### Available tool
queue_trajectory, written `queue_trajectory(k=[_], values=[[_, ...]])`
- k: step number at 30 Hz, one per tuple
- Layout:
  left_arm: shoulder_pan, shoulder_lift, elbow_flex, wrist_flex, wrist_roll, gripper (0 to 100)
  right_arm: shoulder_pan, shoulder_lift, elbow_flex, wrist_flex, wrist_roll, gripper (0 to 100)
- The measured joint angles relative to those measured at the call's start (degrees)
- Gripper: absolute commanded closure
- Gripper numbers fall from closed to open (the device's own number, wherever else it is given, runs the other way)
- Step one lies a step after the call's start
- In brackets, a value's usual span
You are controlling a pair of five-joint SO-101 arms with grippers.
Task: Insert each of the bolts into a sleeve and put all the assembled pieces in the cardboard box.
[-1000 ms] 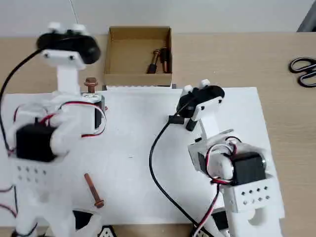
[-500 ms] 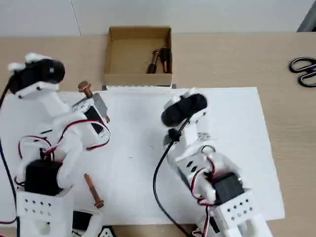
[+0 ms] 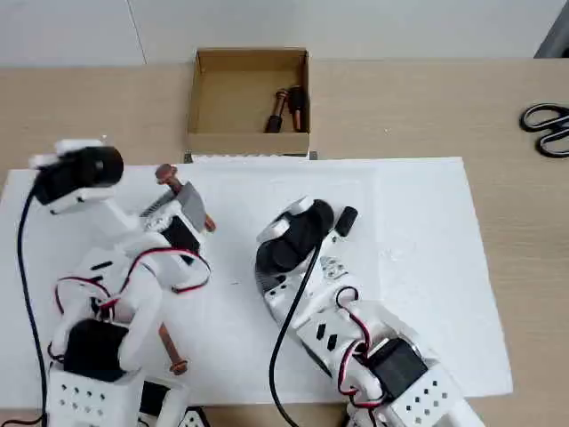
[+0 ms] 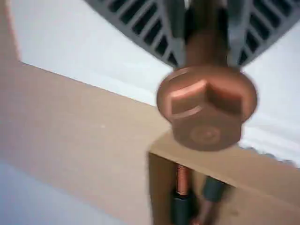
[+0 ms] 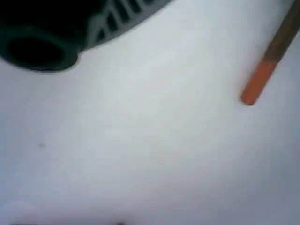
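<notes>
A copper bolt (image 4: 206, 108) is clamped by its shaft in the left gripper (image 4: 206, 26), with its head jutting beyond the jaws toward the cardboard box (image 3: 249, 142). A black sleeve (image 5: 35, 49) is held at the jaws of the right gripper (image 5: 77, 28), bore exposed. The bolt's free tip should be aimed at that bore and the axes aligned before pushing, since a skewed entry would likely jam.

White printed shells carry black servo motors on both the left arm (image 3: 116, 285) and the right arm (image 3: 356, 329), with thin red, white and black wires looping between joints and one thick black cable trailing from each. Rows of small round holes pierce the base blocks, and the fingers (image 4: 136, 23) are dark grey with ribbed slots
</notes>
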Motion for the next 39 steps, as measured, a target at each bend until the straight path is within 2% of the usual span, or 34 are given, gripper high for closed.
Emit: queue_trajectory(k=[3, 16, 39], values=[[2.9, -2.1, 2.7, -1.6, 1.9, 100, -1.4, 0.0, 0.0, -1.1, 0.0, 99.6], [6.5, -6.4, 6.3, -1.7, 2.4, 100, -4.7, 0.0, 0.0, -4.7, 1.5, 99.6], [11.0, -6.8, 6.3, 2.1, 2.4, 100, -2.9, 0.0, 0.0, -6.3, 1.6, 99.6]])
